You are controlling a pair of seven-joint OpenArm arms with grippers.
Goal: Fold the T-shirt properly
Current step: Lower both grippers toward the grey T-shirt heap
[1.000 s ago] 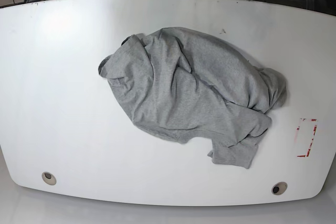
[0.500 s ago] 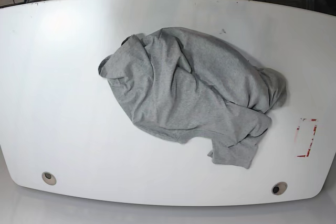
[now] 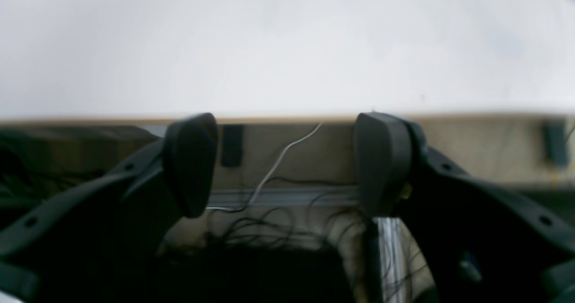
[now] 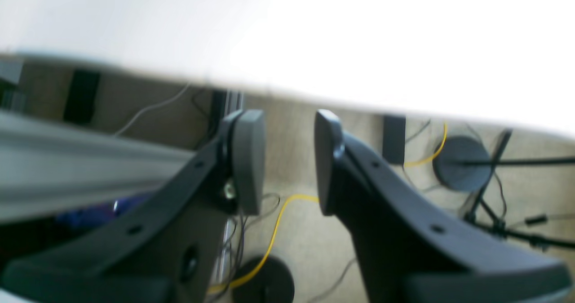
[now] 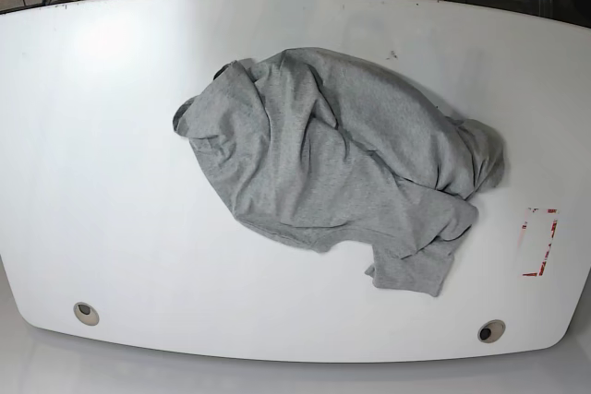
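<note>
Because the T-shirt (image 5: 342, 173) lay crumpled mid-table (image 5: 111, 182), unfolded, both my grippers, left (image 3: 287, 163) and right (image 4: 287, 159), hung beyond the far edge, jaws parted, empty.

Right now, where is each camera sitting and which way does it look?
Base: high above, looking down on the T-shirt crumpled on the white table; gripper tips barely peek in at the top edge.
Left wrist: on the left gripper, open, facing the table edge.
Right wrist: on the right gripper, open, facing the table edge.
All share the table.
</note>
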